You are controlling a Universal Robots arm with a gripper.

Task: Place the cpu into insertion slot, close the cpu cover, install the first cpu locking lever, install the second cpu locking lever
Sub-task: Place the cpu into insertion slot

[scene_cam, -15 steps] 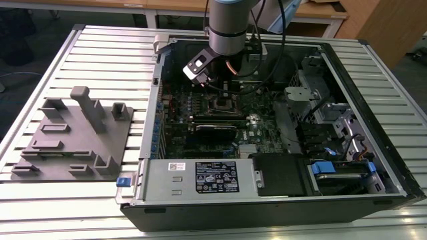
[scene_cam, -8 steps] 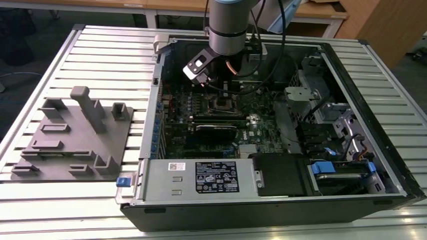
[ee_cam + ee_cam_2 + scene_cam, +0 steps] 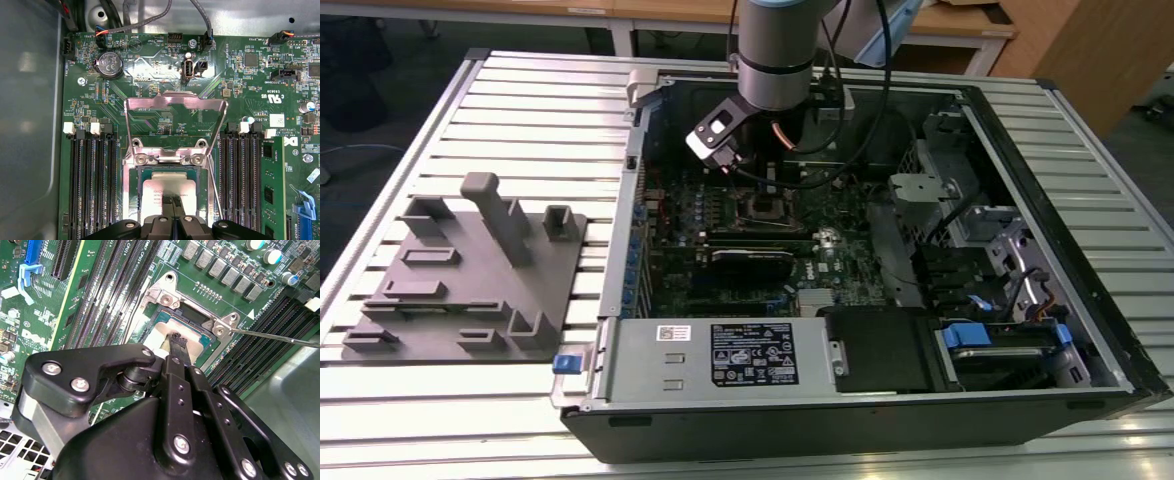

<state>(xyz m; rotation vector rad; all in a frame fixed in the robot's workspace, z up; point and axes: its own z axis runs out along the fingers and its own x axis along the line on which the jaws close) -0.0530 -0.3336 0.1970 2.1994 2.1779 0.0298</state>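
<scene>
Fingertips (image 3: 176, 338) of my hand (image 3: 176, 341) are drawn narrow, pressed together into a single black point, and I grip nothing between them. That point rests on the pale silvery top of the cpu (image 3: 155, 192), near its middle, as both wrist views show.

The cpu lies flat inside the insertion slot (image 3: 135, 195), with the slot's dark border showing around its edges. The cpu cover (image 3: 175, 102) is not closed. It stands swung up on its hinge at the far edge of the slot, and through its open window I see the green motherboard (image 3: 150, 65) behind it. Two screws hold the hinge bracket down just beside the chip.

In the second wrist view a thin metal locking lever (image 3: 270, 336) runs out sideways from a corner of the slot's frame, raised clear of the board and not hooked down. Rows of long black memory slots (image 3: 92, 185) flank the socket on both sides. A round coin battery (image 3: 110, 64) sits further up the board, beyond the raised cover.

In the exterior view my arm (image 3: 774, 60) reaches down into the open computer case (image 3: 1107, 300), which lies on its side on the slatted tabletop (image 3: 454, 420). A grey moulded fixture (image 3: 467, 270) rests on the tabletop at the exterior view's left, well apart from the socket.
</scene>
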